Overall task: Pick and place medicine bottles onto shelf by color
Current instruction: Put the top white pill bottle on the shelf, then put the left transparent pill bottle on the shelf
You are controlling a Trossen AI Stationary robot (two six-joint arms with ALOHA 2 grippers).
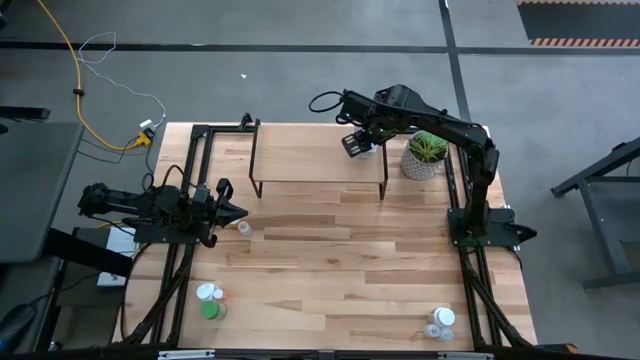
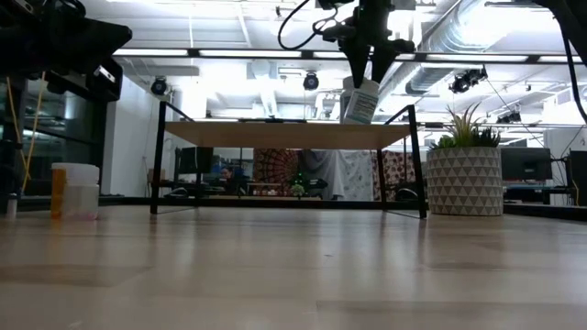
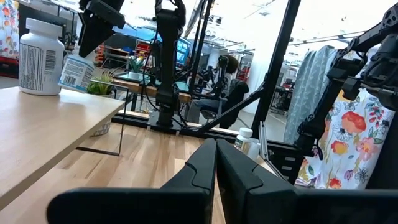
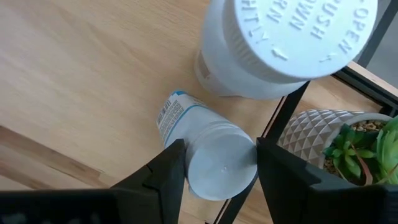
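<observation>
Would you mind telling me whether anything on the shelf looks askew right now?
Yes: the white bottle clamped in the right gripper hangs tilted over the shelf at its plant-side end, beside an upright white bottle. Nothing looks spilled or damaged.

A grey floor point(image 1: 300, 80) crossed by a yellow cable point(image 1: 75, 75) is seen around the counter point(image 1: 330, 260); bright ceiling lights point(image 2: 275, 52) and patterned drapes point(image 2: 275, 170) are seen behind.

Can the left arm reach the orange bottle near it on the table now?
Probably yes. The left gripper is shut and holds nothing, and the orange bottle stands close beside it on bare table. Nothing lies between them; it must open first.
</observation>
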